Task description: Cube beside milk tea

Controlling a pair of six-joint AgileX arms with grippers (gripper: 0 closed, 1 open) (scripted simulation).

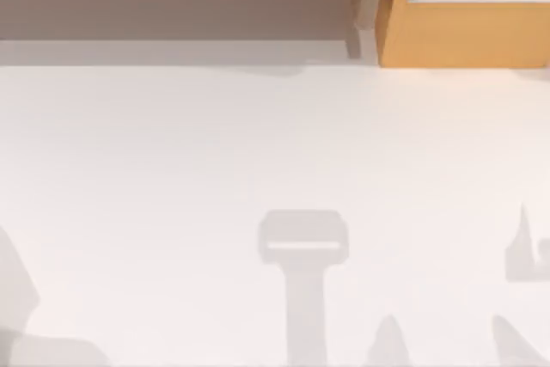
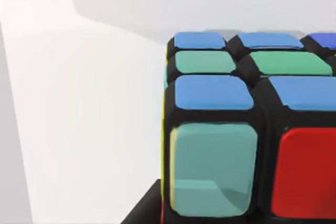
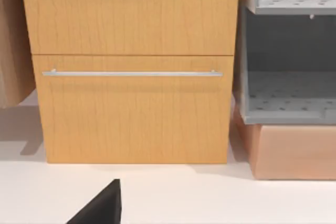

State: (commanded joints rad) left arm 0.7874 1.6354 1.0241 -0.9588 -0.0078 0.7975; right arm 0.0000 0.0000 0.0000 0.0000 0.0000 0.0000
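The top camera looks down on the white surface (image 1: pixel 172 169) toward the wooden drawer cabinet (image 1: pixel 468 27). The right wrist camera faces that cabinet (image 3: pixel 134 66) level; the left wrist camera sits tight against the cube (image 2: pixel 236 140).

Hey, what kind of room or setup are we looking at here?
Probably a rendered kitchen or storage corner: a white table backed by a wooden cabinet with a metal handle, and grey shelves beside it. A puzzle cube sits close before the left wrist camera.

Left wrist view: a dark edge of the left gripper (image 2: pixel 144 208) shows at the frame's lower border, hard against a close object. Right wrist view: one dark fingertip (image 3: pixel 102 207) of the right gripper shows, raised above the surface.
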